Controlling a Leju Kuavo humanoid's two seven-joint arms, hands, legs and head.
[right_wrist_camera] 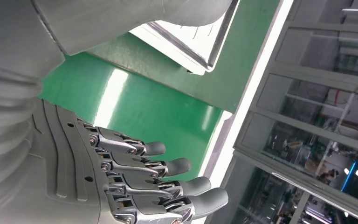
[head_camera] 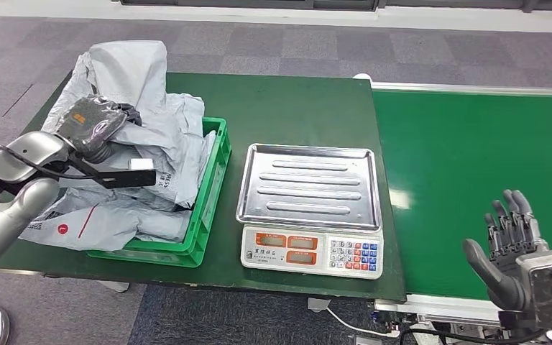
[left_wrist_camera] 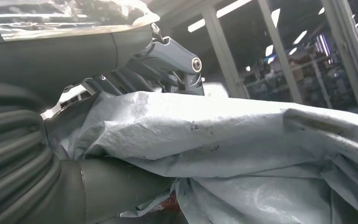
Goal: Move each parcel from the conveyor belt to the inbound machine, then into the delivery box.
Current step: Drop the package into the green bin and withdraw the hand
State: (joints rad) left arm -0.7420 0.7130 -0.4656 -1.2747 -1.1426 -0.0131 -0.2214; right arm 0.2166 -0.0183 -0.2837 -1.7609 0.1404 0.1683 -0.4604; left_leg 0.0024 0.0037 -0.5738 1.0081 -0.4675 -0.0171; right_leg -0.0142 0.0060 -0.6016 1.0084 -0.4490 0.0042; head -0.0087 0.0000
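Head view: left hand (head_camera: 93, 129) sits over the heaped grey parcels (head_camera: 151, 129) in the green delivery box (head_camera: 212, 194) at the desk's left; whether its fingers grip one I cannot tell. Right hand (head_camera: 514, 244), fingers spread and holding nothing, hovers near the bare conveyor belt (head_camera: 474, 144). Judgement: lift the left hand straight up so no parcel drags out; the scale (head_camera: 309, 208) stands on the green desk (head_camera: 295, 108), grey carpet beyond

Even overhead light fills the head view, sharp throughout, with soft short shadows. A white glare streak lies on the conveyor belt (head_camera: 400, 199) and sheen on the scale tray (head_camera: 309, 183). The left wrist view is dim and backlit, its near parts probably blurred; ceiling strips flare.
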